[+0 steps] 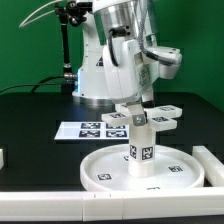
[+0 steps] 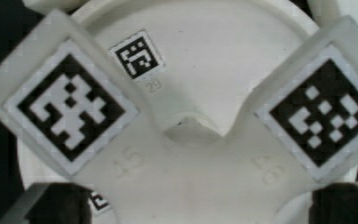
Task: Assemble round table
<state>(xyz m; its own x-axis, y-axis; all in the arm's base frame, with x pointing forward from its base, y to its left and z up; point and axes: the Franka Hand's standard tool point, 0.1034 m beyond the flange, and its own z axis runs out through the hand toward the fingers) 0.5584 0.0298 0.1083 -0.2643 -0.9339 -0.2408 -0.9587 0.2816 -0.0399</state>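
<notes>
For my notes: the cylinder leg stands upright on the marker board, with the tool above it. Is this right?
Not quite. In the exterior view the cylinder leg stands upright on the round disc, not on the marker board. The tool is above it, as said.

You have the large rimmed round disc (image 1: 140, 168) lying flat on the black table, tags on its rim. The short thick cylinder leg (image 1: 139, 146) stands upright at its centre, tagged. The cross-shaped four-armed piece (image 1: 148, 117) sits atop the leg, level, its arms (image 2: 73, 100) tagged.
</notes>
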